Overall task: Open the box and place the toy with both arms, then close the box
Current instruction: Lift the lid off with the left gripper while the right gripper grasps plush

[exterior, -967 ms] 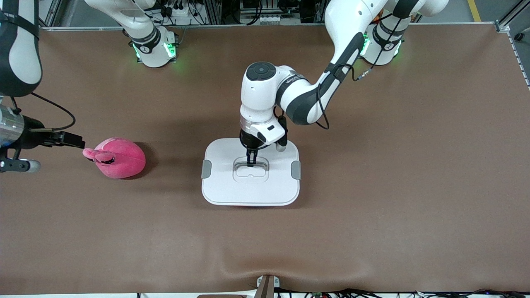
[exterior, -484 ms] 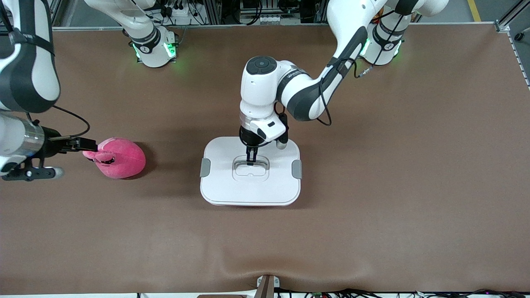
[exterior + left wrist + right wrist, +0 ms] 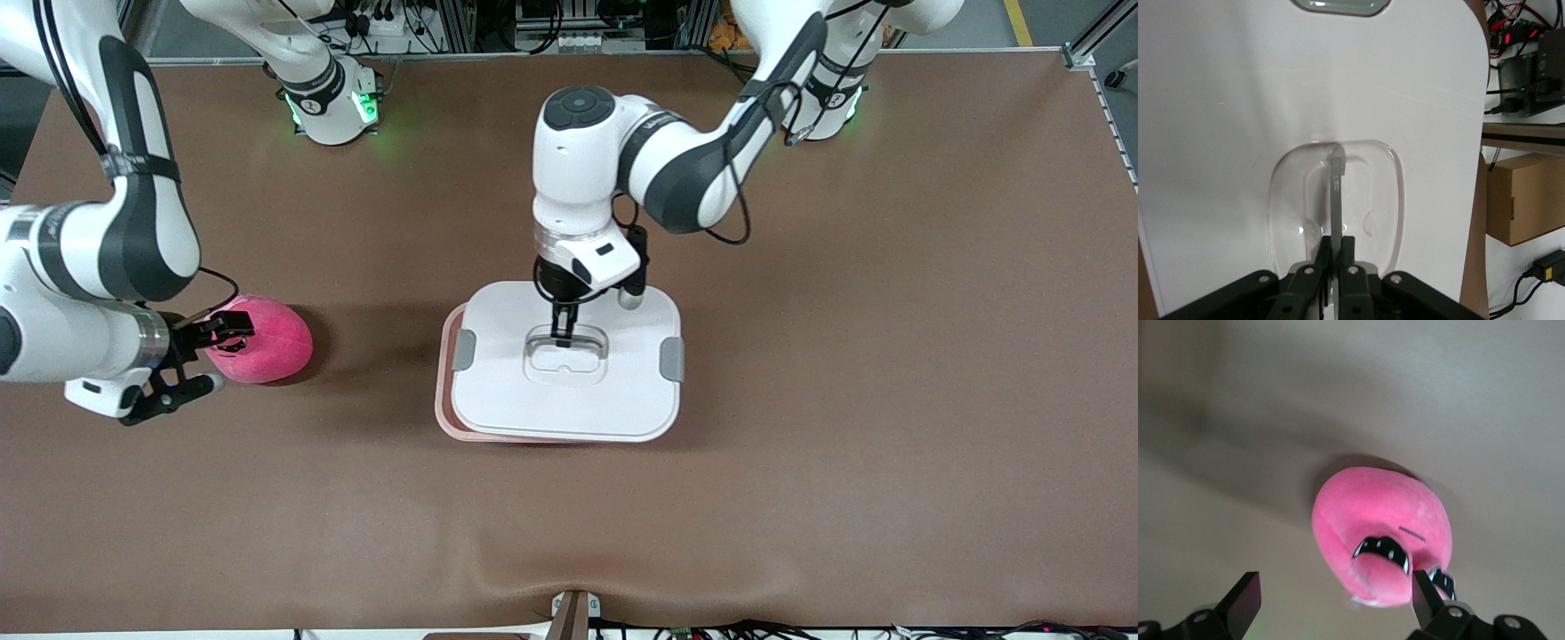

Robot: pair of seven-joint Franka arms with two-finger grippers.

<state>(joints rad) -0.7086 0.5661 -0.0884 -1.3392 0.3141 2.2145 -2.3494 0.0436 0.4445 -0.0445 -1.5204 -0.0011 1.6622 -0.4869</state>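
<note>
Item 1, box [image 3: 444, 391]: pale pink tub, mid worktop, only a strip of rim showing at the right arm's end.

Item 2, lid [image 3: 569, 400]: white, flat, two grey clips. Sits offset toward the left arm's end, so no longer square on the tub; looks lifted clear, though height can't be judged.

Item 3, left gripper [image 3: 563, 336]: over lid centre, fingers [image 3: 1346, 257] clenched on the thin upright handle [image 3: 1337, 200] in the recess. Handle runs straight out from between the fingers.

Item 4, toy [image 3: 265, 340]: pink plush, on worktop toward the right arm's end, well apart from box, about level w/ it.

Item 5, right gripper [image 3: 224, 331]: at the toy, fingers [image 3: 1245, 600] spread wide, released, nothing held. Wrist view: toy lies off to the right finger's side, not centred between the two fingers, head end w/ dark marks nearest them. Long axis approx. in line w/ the approach. Right arm by far the nearer to toy; shift over to centre it between the fingers, then down and squeeze should do it.

Item 6, worktop [image 3: 800, 489]: brown mat, slight ridge near front edge.

Item 7, room: cables and alu frame past the bases; cardboard carton [image 3: 1525, 197] in left wrist view.
</note>
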